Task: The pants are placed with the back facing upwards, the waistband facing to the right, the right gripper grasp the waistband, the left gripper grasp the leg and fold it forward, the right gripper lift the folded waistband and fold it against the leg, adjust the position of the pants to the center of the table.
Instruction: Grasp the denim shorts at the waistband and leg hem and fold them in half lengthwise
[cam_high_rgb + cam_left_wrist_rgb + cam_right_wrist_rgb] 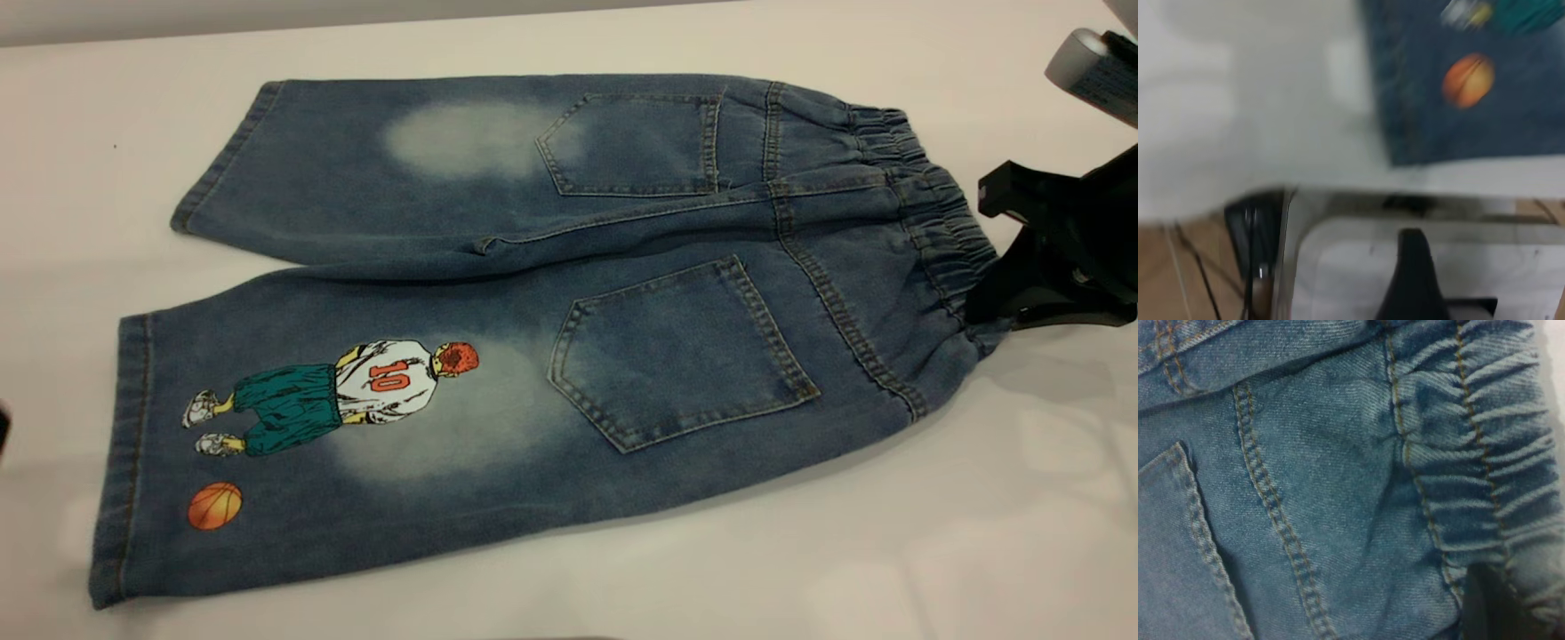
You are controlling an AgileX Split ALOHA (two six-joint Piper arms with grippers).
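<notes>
Pants (551, 329) of short blue washed denim lie flat, back side up, on the white tabletop (933, 533), leg hems at the exterior view's left and the waistband (933, 222) at its right. At far left, only a dark sliver at the frame's edge hints at the left arm; its wrist camera shows one dark finger (1415, 280) of the left end effector (1415, 293) low over a pale surface, short of the pants' hem corner, and whether the fingers are spread or pressed together cannot be told. Nearest the camera is the leg (311, 427) printed with a red-haired player (356, 391) in a white number 10 shirt, an orange basketball (214, 506) beside his feet. Behind it, the plain leg (400, 169) carries a faded pale patch. Two back patch pockets (676, 356) follow toward the right, one on each half. At the right edge the black right end effector (996, 302) meets the gathered elastic waistband at its near corner, touching the denim; its wrist view is filled with ruffled band and seam stitching, a dark fingertip (1488, 607) at the band's edge, and whether it is pinching the cloth cannot be told.
</notes>
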